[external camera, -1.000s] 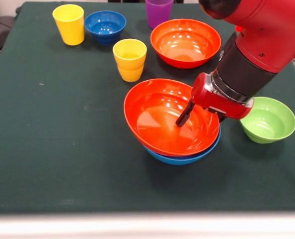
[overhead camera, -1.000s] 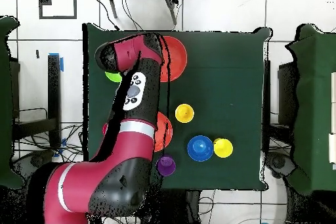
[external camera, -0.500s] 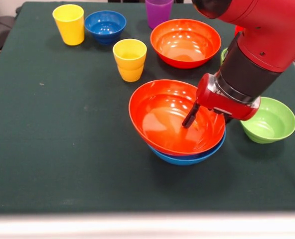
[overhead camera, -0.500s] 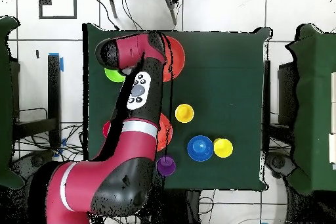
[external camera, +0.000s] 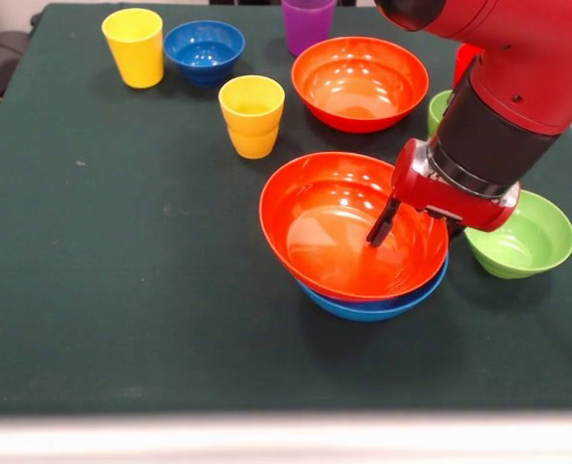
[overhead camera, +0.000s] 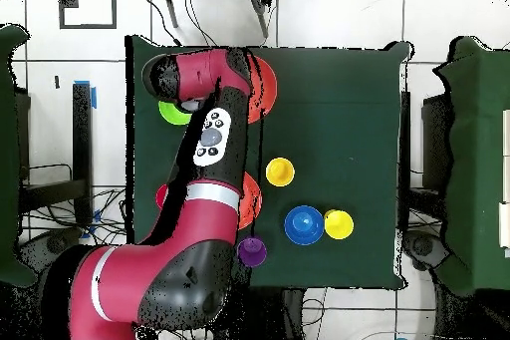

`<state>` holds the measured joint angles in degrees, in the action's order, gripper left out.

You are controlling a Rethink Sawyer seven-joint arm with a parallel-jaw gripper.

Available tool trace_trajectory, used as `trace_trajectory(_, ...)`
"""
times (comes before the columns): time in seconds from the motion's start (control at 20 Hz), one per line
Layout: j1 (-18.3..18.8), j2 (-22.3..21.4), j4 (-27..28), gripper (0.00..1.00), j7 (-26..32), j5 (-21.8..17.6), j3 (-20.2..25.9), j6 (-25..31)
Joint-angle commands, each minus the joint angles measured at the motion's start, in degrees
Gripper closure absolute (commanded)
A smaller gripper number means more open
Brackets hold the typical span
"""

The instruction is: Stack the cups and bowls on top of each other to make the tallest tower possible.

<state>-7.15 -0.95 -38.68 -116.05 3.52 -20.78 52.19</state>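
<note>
1. The gripper (external camera: pixel 383 228) sat on the right rim of the upper orange-red bowl (external camera: pixel 349 224), one dark finger (external camera: pixel 381 222) reaching down inside the wall. The other finger was hidden behind the rim, so I judged it clamped on that rim but couldn't swear to it.
2. That bowl was nested in the large light-blue bowl (external camera: pixel 368 307), of which only a crescent showed under its near edge. Together they made the start of the tower (two bowls, nothing on top yet).
3. What had changed: over the last second the pair slid rightward across the cloth, the arm going with them, and the gap to the small lime-green bowl (external camera: pixel 521 232) on the right closed noticeably. A green cup (external camera: pixel 439 111) and a sliver of red cup (external camera: pixel 465 63) emerged behind the arm at the far right.
4. To my eye this meant the base was being dragged or nudged into place, not built on; the stack gained no height.
5. Beyond them, nothing had stirred: the yellow-orange cup (external camera: pixel 252 116) just far-left of the stack, the second orange-red bowl (external camera: pixel 359 83) behind it, the small dark-blue bowl (external camera: pixel 204 50) and yellow cup (external camera: pixel 134 46) at the far left, the purple cup (external camera: pixel 307 21) at the far edge.
6. From overhead the arm (overhead camera: pixel 199 147) covered most of the stack, so that view told me little.
</note>
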Motion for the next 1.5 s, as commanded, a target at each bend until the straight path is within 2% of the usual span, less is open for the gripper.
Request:
trace_trajectory(0.05, 0.6, -0.5, -4.6, 0.00, -5.5, 1.3, 5.3, 3.2)
trace_trajectory(0.5, 0.9, -0.3, -4.7, 0.00, -4.7, 0.4, 4.5, 2.3)
trace_trajectory(0.8, 2.4, -4.2, -8.9, 0.00, -1.3, 1.0, 6.6, 0.7)
trace_trajectory(1.05, 2.8, -7.4, -11.7, 0.00, -0.3, 1.4, 7.2, 1.5)
trace_trajectory(1.5, 3.6, -8.5, -13.3, 0.00, -0.3, 1.2, 8.4, 0.1)
